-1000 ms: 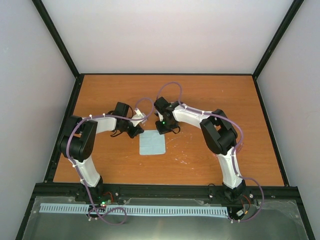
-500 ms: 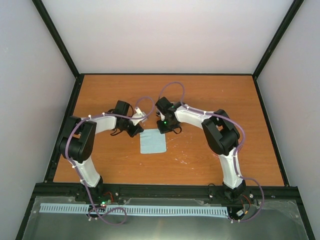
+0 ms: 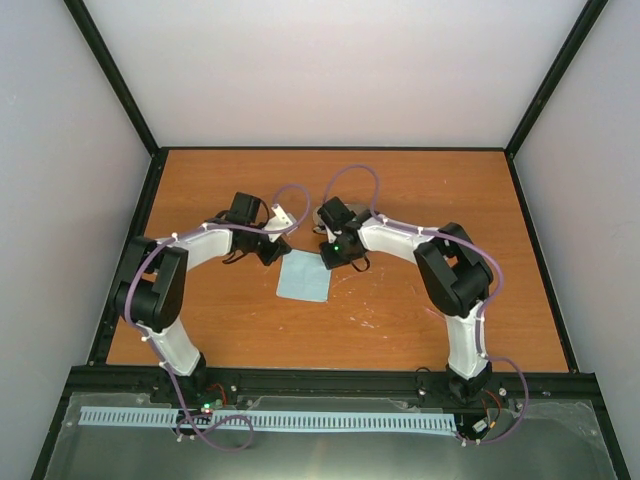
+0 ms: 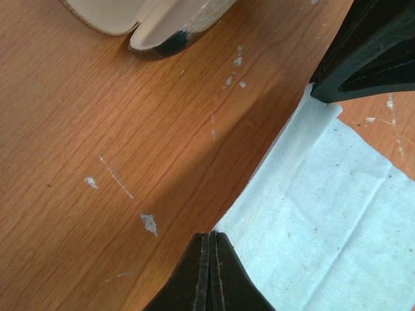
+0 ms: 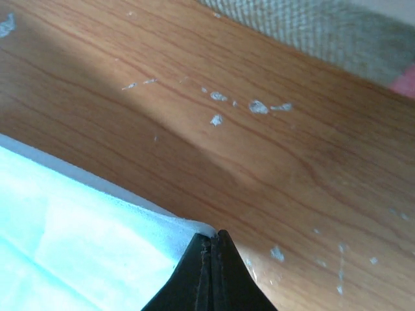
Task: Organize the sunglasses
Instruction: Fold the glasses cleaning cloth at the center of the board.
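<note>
Both my hands pinch one pale blue cloth (image 3: 305,283) on the scuffed, wood-grain table (image 3: 420,190). My left gripper (image 4: 211,245), its black wedge-shaped fingers pressed flat together, nips the soft fabric at one far corner. My right gripper (image 5: 211,243) is likewise closed tight on the neighbouring corner, which lifts into a small peak at its tip. The cloth is thin, matte and square, with faint fold lines across it. Just beyond it lies the case (image 4: 152,23), a rounded shell of coarse woven tan fabric with a smooth cream lining and a dark band. My right arm (image 3: 400,237) covers most of it in the overhead view. I cannot make out the sunglasses in any view, so I can tell neither their place nor which way their long axis runs.
</note>
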You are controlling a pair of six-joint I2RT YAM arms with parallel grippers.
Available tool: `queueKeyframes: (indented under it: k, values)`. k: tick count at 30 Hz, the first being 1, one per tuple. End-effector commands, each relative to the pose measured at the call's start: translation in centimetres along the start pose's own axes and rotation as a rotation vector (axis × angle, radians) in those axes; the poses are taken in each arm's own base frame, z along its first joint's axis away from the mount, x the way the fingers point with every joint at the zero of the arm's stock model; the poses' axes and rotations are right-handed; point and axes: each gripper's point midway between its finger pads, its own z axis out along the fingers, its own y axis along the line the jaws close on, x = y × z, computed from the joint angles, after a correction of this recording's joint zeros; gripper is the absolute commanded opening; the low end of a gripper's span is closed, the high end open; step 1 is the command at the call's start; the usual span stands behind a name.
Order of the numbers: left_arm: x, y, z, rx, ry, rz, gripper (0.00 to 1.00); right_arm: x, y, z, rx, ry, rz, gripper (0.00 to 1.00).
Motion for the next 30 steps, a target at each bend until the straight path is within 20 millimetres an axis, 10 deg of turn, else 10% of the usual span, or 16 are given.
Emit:
queueKeyframes:
  k: [1,30]
  values:
    - [-1.3,-0.5,-1.4,-0.018,-0.037,0.032,0.01,-1.4,-0.6,-2.8,0.01,-0.111,0.005,0.03]
    - [2.2,-5.1,-1.4,0.079,-0.008,0.05,0.01,3.0,2.9,-3.1,-0.12,-0.106,-0.062,0.03]
